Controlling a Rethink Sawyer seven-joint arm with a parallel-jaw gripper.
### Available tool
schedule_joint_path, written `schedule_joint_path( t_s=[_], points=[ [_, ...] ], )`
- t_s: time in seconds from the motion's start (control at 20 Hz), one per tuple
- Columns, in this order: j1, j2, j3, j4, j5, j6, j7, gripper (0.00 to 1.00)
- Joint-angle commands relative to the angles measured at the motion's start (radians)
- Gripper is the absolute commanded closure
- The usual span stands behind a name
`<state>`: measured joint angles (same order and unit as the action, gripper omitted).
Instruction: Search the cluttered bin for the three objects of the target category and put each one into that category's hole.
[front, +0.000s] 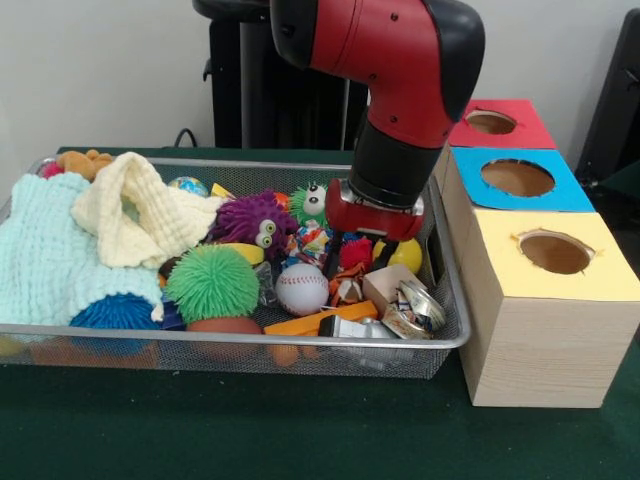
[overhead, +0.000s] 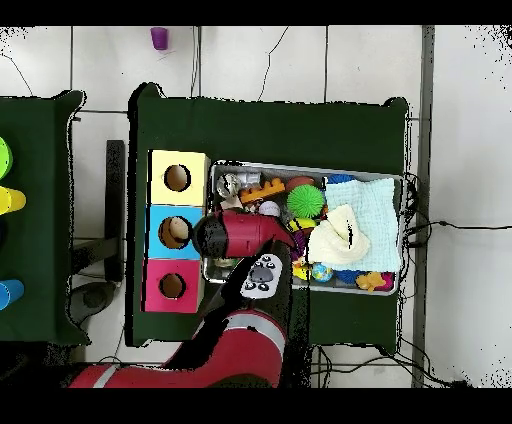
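Note:
The bin (front: 200, 334) is a silver wire mesh basket full of toys and cloths; it also shows in the overhead view (overhead: 300, 168). My gripper (front: 358, 250) reaches down into the bin's right part, over a red spiky toy (front: 356, 256), beside a yellow ball (front: 408, 256) and behind a baseball (front: 301, 289). Clutter hides its tips. In the overhead view my red arm (overhead: 235, 236) covers the gripper. Three wooden boxes stand right of the bin, each with a round hole: red top (front: 522, 130), blue top (front: 470, 185), yellow top (front: 610, 275).
In the bin lie a green spiky ball (front: 212, 283), a purple furry toy (front: 252, 220), a blue spiky ball (front: 115, 313), a light blue cloth (front: 45, 255), a cream cloth (front: 140, 210), an orange block (front: 320, 320) and crumpled metal (front: 415, 310).

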<state>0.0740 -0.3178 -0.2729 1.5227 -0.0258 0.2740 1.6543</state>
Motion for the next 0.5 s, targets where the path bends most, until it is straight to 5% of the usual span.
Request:
schedule_joint_path(
  t_s=[0.05, 0.5],
  points=[
    [0.004, 0.157, 0.050, 0.116, -0.026, -0.194, 0.230, 0.00],
    [0.076, 0.179, -0.025, 0.177, 0.038, -0.237, 0.260, 0.00]
  ],
)
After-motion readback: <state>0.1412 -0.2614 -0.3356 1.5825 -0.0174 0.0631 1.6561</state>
